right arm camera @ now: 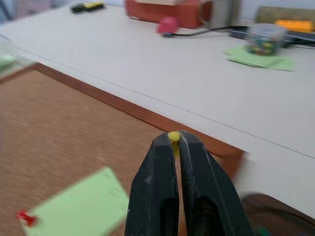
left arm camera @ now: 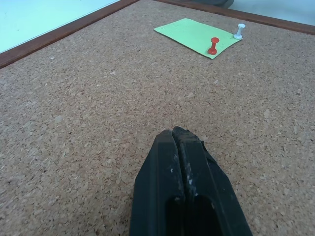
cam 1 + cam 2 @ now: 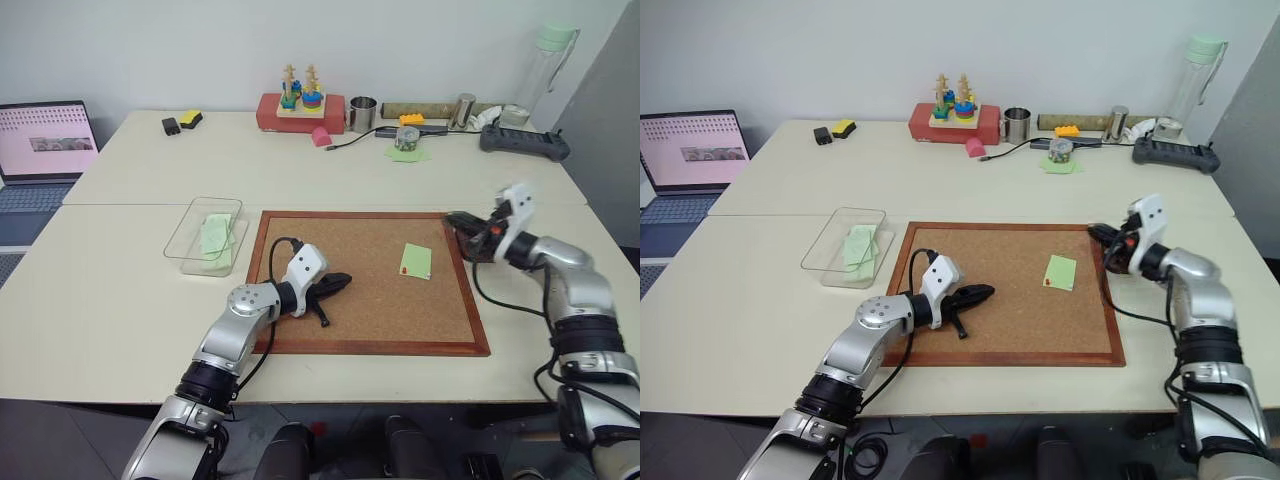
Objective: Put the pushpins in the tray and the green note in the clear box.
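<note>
On the pale tabletop, the wood-framed cork board (image 3: 370, 285) holds a light-green paper note (image 3: 416, 260) near its right edge, pinned by a tiny red pushpin (image 2: 213, 45). Our right tool (image 1: 174, 140) is clamped on the yellow pushpin (image 1: 173, 137); our left tool (image 2: 179, 142) rests together. Next, we judge, carry it to the dark reddish-brown tray (image 1: 275, 216) just beside the board's right edge.

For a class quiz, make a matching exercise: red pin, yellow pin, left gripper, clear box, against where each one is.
1 red pin
2 yellow pin
3 left gripper
4 clear box

A beside the cork board
B shut, over the cork board
C on the green note
D in the right gripper

Pairs: 1C, 2D, 3B, 4A
</note>
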{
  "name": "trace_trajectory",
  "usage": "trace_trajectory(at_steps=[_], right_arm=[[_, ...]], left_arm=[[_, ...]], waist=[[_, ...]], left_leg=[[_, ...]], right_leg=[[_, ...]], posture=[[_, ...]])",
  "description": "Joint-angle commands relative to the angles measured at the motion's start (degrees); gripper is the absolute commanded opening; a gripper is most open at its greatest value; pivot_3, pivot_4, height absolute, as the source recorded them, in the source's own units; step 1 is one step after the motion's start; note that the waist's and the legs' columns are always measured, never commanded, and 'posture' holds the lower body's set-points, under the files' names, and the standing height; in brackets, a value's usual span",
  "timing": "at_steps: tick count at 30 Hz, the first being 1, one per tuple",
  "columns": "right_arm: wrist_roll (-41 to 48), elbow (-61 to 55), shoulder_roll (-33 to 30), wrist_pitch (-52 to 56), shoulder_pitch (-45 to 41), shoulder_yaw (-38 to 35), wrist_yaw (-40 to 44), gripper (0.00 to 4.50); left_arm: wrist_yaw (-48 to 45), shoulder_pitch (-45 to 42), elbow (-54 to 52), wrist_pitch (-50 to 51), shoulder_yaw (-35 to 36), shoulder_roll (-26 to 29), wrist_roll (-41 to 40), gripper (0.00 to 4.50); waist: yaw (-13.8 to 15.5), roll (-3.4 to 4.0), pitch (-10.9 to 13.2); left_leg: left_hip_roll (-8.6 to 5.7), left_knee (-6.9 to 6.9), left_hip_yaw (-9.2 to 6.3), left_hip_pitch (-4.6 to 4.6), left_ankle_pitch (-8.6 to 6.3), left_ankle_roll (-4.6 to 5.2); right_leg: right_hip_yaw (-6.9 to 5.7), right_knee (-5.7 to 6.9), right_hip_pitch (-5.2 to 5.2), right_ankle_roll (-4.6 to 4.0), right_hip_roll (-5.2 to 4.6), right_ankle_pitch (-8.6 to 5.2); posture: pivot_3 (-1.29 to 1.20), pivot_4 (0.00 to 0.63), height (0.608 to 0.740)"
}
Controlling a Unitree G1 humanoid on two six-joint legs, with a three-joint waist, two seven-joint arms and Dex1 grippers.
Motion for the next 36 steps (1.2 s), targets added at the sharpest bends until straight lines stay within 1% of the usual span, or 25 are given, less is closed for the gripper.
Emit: trace_trajectory(at_steps=[1, 6, 8, 9, 16, 18, 20, 21, 22, 26, 29, 32, 36], right_arm=[[-1.8, -0.6, -2.6, 1.5, 2.7, -1.0, -2.0, 0.01], [-2.7, -0.2, -2.5, 3.7, 4.0, -0.7, -4.2, 0.01], [-3.4, 0.8, -2.2, 3.2, 3.8, -0.6, -5.3, 0.52], [-3.7, 1.4, -2.0, 2.5, 3.6, -0.7, -6.1, 0.59], [-3.9, 2.3, -1.7, 0.0, 2.5, -1.8, -7.4, 1.92], [-3.0, 1.0, -2.2, 0.0, 2.6, -2.4, -6.5, 2.27], [-1.9, -1.0, -2.7, 0.3, 3.1, -2.6, -4.5, 2.71], [-1.5, -2.5, -3.3, 0.5, 3.8, -2.2, -2.7, 2.91], [-1.3, -4.8, -4.0, 0.4, 4.9, -1.4, -0.4, 3.02], [-0.2, -14.1, -6.9, 1.5, 9.7, 2.5, 8.4, 3.02], [0.3, -20.2, -7.8, 2.5, 13.0, 5.6, 12.6, 3.02], [-0.8, -22.2, -6.2, 1.8, 13.9, 7.9, 12.1, 3.02], [-2.6, -20.0, -3.2, 0.3, 12.7, 10.1, 10.2, 3.02]], left_arm=[[0.2, 1.7, 1.9, 1.1, -1.1, 0.2, 1.8, 0.0], [0.0, 1.4, 2.3, 1.1, -1.3, 0.2, 2.0, 0.0], [-0.1, 1.3, 2.4, 1.1, -1.3, 0.2, 2.0, 0.0], [-0.1, 1.3, 2.4, 1.1, -1.3, 0.1, 2.1, 0.0], [-0.2, 1.6, 2.2, 1.3, -1.2, 0.3, 2.0, 0.0], [-0.2, 1.7, 2.1, 1.3, -1.2, 0.2, 2.0, 0.0], [-0.2, 1.8, 2.0, 1.4, -1.3, 0.2, 2.0, 0.0], [-0.3, 1.8, 2.0, 1.4, -1.3, 0.2, 2.0, 0.0], [-0.3, 1.9, 1.9, 1.4, -1.3, 0.3, 1.9, 0.0], [-0.9, 2.1, 1.5, 1.7, -1.5, 0.5, 1.8, 0.0], [-1.1, 2.1, 1.4, 1.8, -1.6, 0.7, 1.9, 0.0], [-1.2, 2.0, 1.5, 1.8, -1.5, 0.9, 1.9, 0.0], [-1.2, 1.9, 1.6, 1.8, -1.4, 1.1, 2.0, 0.0]], waist=[[-0.1, 0.02, 0.0], [-0.2, 0.05, -0.1], [-0.1, 0.06, -0.1], [-0.1, 0.06, -0.1], [-0.1, 0.06, -0.1], [-0.1, 0.06, -0.1], [-0.1, 0.06, -0.1], [-0.1, 0.06, -0.1], [-0.1, 0.06, -0.1], [-0.1, 0.06, -0.1], [-0.2, 0.05, -0.1], [-0.2, 0.05, -0.1], [-0.2, 0.04, -0.1]], left_leg=[[0.0, 0.0, 0.01, 0.01, 0.0, 0.0], [0.0, 0.01, 0.06, 0.02, 0.0, 0.0], [0.0, 0.01, 0.07, 0.03, 0.0, 0.0], [0.01, 0.01, 0.05, 0.02, 0.0, 0.0], [0.0, 0.01, 0.05, 0.02, 0.0, 0.0], [0.0, 0.01, 0.05, 0.02, 0.0, 0.0], [0.0, 0.01, 0.05, 0.01, 0.0, 0.0], [0.0, 0.01, 0.05, 0.02, 0.0, 0.0], [0.0, 0.01, 0.04, 0.01, 0.0, 0.0], [0.01, 0.0, 0.01, 0.0, 0.0, 0.0], [0.02, -0.01, -0.01, 0.01, -0.01, 0.0], [0.03, 0.0, 0.01, 0.02, 0.0, 0.0], [0.04, 0.01, 0.0, 0.03, 0.0, 0.0]], right_leg=[[0.01, 0.0, 0.0, 0.0, 0.01, 0.0], [0.07, 0.01, 0.01, 0.15, 0.01, -0.09], [0.07, 0.01, 0.0, 0.16, 0.01, -0.1], [0.05, 0.01, 0.01, 0.16, 0.01, -0.1], [0.06, 0.0, 0.01, 0.16, 0.01, -0.09], [0.06, 0.0, 0.01, 0.17, 0.01, -0.1], [0.05, 0.0, 0.01, 0.18, 0.01, -0.11], [0.06, 0.0, 0.01, 0.17, 0.01, -0.1], [0.06, 0.0, 0.01, 0.18, 0.01, -0.11], [0.02, -0.02, 0.01, 0.22, 0.01, -0.13], [0.0, -0.04, 0.02, 0.27, 0.01, -0.16], [0.01, -0.03, 0.02, 0.28, 0.03, -0.17], [0.01, -0.03, 0.02, 0.29, 0.03, -0.17]], posture=[[0.0, 0.15, 0.74], [0.0, 0.15, 0.74], [0.0, 0.15, 0.74], [0.0, 0.15, 0.74], [0.0, 0.15, 0.74], [0.0, 0.15, 0.74], [0.0, 0.15, 0.74], [0.0, 0.15, 0.74], [0.0, 0.15, 0.74], [0.0, 0.15, 0.74], [0.0, 0.15, 0.74], [0.0, 0.15, 0.74], [0.0, 0.15, 0.74]])
